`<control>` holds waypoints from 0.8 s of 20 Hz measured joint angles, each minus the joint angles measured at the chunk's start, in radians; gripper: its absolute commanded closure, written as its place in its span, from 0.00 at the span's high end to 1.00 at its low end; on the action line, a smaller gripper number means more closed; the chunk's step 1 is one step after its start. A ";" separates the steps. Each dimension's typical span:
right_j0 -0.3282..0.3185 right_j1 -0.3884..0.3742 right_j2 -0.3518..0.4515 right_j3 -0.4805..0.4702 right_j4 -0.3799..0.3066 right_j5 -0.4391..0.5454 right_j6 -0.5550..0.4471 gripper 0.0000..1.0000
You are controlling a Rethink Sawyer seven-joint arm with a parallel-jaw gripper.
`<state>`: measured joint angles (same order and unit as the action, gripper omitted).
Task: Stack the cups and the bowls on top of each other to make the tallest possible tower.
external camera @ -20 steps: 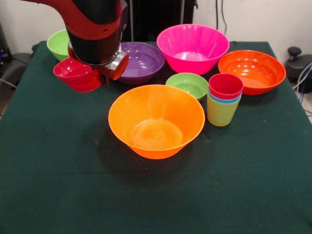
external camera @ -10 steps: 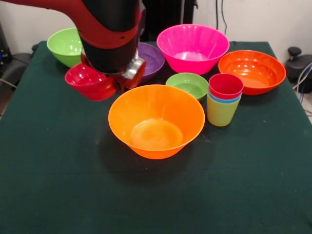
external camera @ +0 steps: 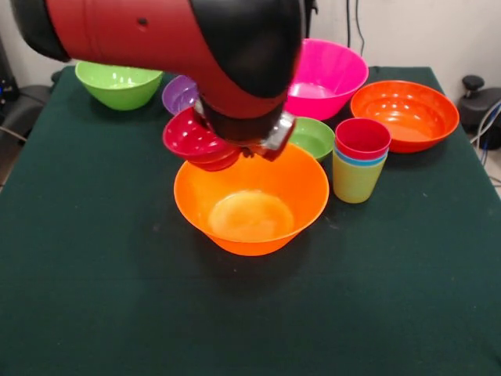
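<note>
Seven bowls point(external camera: 250, 196), three nested cups point(external camera: 360, 160), hand point(external camera: 235, 149) clamped on one small red bowl point(external camera: 192, 137)

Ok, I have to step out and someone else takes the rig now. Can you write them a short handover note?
Gripper: shut on the small red bowl, carried in the air over the far rim of the big orange bowl.
Done: the three cups are nested on the table, yellow-green lowest, blue in the middle, red on top.
Loose on the table: small green bowl, pink bowl, purple bowl, lime green bowl, red-orange bowl.
Left: set the red bowl on the small green bowl, then probably add the other bowls, smallest first.
</note>
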<state>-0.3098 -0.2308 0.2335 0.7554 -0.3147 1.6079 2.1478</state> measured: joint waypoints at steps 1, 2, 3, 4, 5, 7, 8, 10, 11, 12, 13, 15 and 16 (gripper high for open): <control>0.011 0.014 -0.003 -0.022 0.003 0.029 0.007 0.00; 0.017 0.023 -0.005 -0.035 0.005 0.045 0.013 0.00; 0.033 0.045 -0.009 -0.071 0.011 0.091 0.031 0.00; 0.042 0.059 -0.012 -0.094 0.016 0.119 0.044 0.00; 0.049 0.070 -0.016 -0.111 0.020 0.140 0.056 0.00; 0.066 0.092 -0.024 -0.150 0.030 0.192 0.090 0.00; 0.070 0.097 -0.027 -0.160 0.033 0.207 0.101 0.00; 0.083 0.114 -0.035 -0.194 0.039 0.254 0.139 0.00; 0.088 0.119 -0.037 -0.209 0.040 0.272 0.154 0.00; 0.094 0.127 -0.040 -0.229 0.040 0.297 0.176 0.00; 0.100 0.136 -0.043 -0.257 0.040 0.325 0.204 0.00; 0.107 0.145 -0.044 -0.288 0.040 0.349 0.230 0.00; 0.109 0.149 -0.045 -0.299 0.040 0.354 0.239 0.00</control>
<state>-0.2007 -0.0821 0.1889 0.4562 -0.2745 1.9616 2.3866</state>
